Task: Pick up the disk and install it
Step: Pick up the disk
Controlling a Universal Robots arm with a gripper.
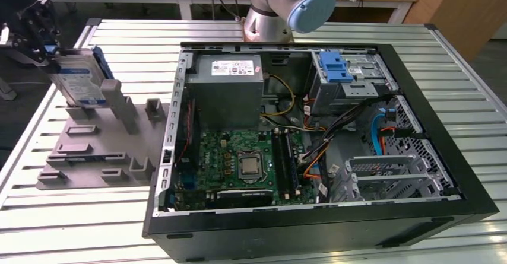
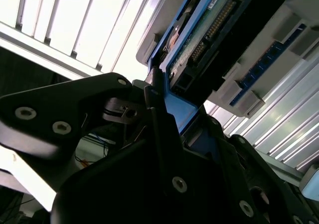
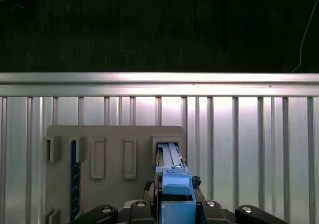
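1. The gripper is at the upper left of the exterior view and is closed on the disk. In the first wrist view the blue frame of the disk sits between the fingers.
2. The disk stands almost upright over the grey holder. Its lower end is at a slot; I cannot tell if they touch.
3. The open case fills the centre and right of the exterior view, well apart from the disk.
4. Holder and case both lie on the slatted table.

Even overhead light fills the exterior view, while the slatted tabletop glares white in the second wrist view.
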